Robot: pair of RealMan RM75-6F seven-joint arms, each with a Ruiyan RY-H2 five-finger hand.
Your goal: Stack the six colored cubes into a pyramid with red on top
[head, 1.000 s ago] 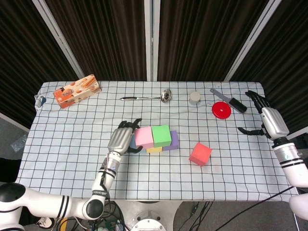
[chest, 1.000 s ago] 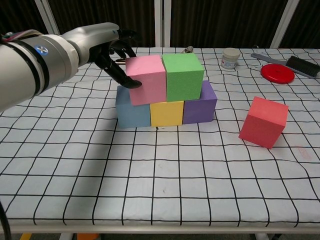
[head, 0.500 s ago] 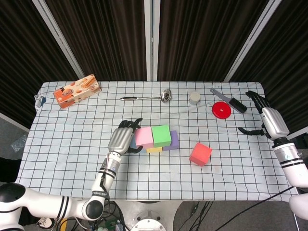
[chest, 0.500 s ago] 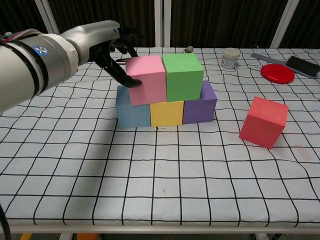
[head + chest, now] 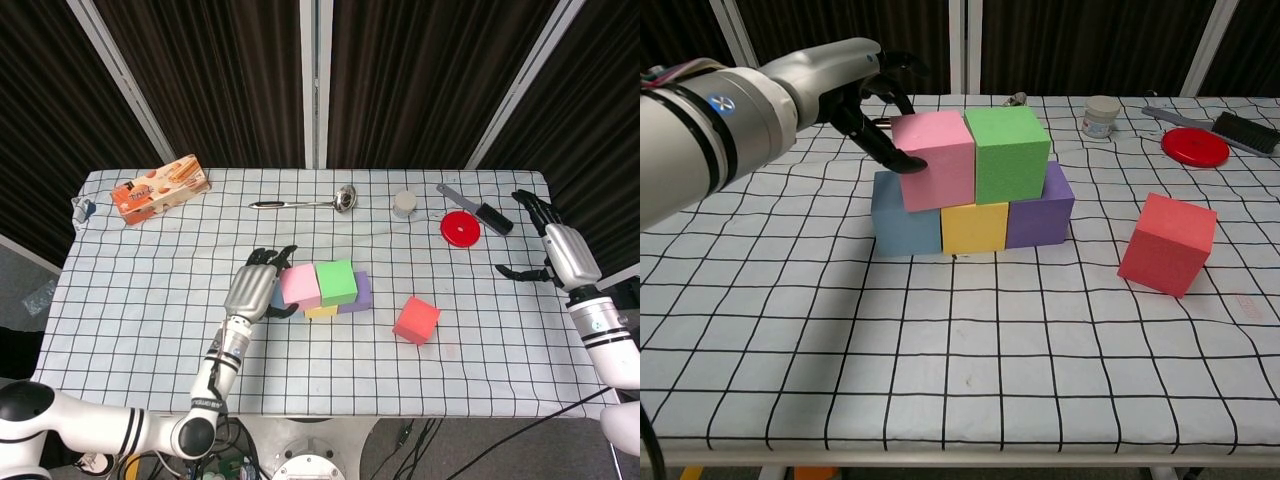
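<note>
Base row: blue cube, yellow cube and purple cube, side by side and touching, on the checked tablecloth near the table's centre.

Second row: pink cube and green cube, touching each other, resting across the base row. The pink cube sits slightly askew, its left edge set in a little from the blue cube's.

Red cube: alone on the cloth, well apart to the right of the stack, tilted relative to the grid lines. Not yet placed.

Left hand: at the left side of the pink cube, fingers spread and curved, thumb tip on the cube's front face, fingers at its back. It appears to hold the cube between thumb and fingers.

Right hand: at the far right table edge, well away from every cube, fingers loosely apart, holding nothing.

Step in hand, as judged: squaring up the second row; five cubes placed, the apex remaining.

Next move, as judged: clear the left hand without dragging the pink cube, then take the red cube, likely with the nearer right hand, and set it centred over the pink-green seam.
</note>
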